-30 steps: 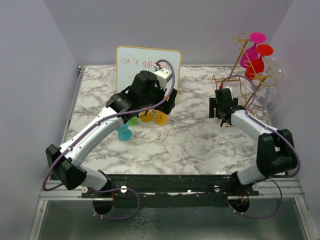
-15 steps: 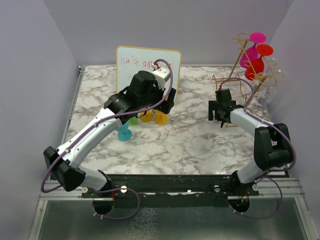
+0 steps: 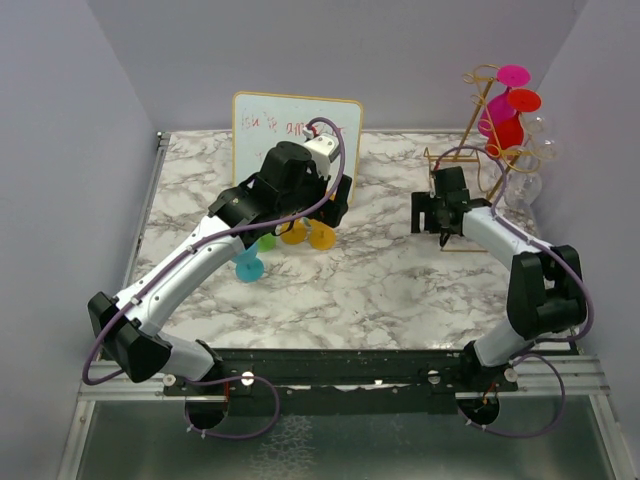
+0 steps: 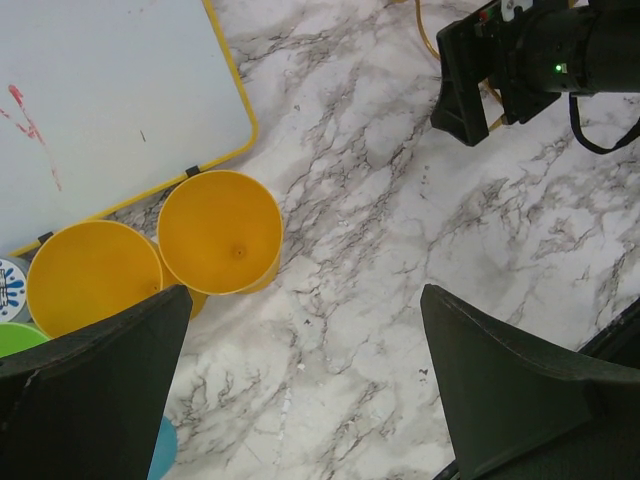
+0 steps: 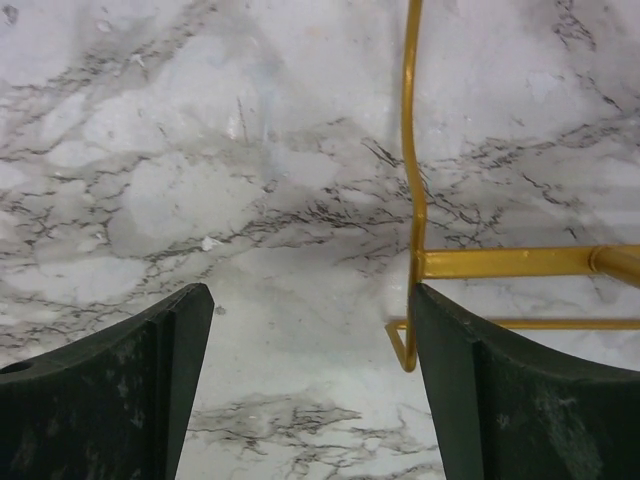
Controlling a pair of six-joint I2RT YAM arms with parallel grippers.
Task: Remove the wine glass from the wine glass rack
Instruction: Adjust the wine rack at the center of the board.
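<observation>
Farthest left of the rack (image 3: 470, 150), the whiteboard (image 3: 297, 125) stood propped at the back of the table (image 3: 400, 290), with a little red scribble on it. My left claw (image 4: 305, 300) hung just in front of that board, well away from the rack. Its fingers (image 4: 90, 390) were spread as wide as they go, with nothing held between them. The cups sat under and beside it in a loose row leading toward the rack. The teal cup (image 3: 248, 266) was farthest from the rack, next came the green cup (image 3: 267, 242), and then the two yellow cups (image 4: 220, 232) side by side against the board's lower edge. Further right, my right claw (image 5: 310, 292) pointed down, low over the table at the left side of the rack's foot. It was spread too and gripped nothing. From my right wrist, the corner of the rack's wire base lay in the gap between the fingers, right beside the inner face of the right finger (image 5: 520, 400). I could not tell whether wire and finger touched. The rest of that gap was marble. The rack itself rose tall near the table's far right corner. All the glasses hung upside down on its upper hooks, well above my right claw. The pink glass (image 3: 492, 115) was highest, the red glass (image 3: 510, 132) hung just beneath it, and the clear glass (image 3: 527, 185) hung lower on the rack's right side. Neither claw touched any glass.
</observation>
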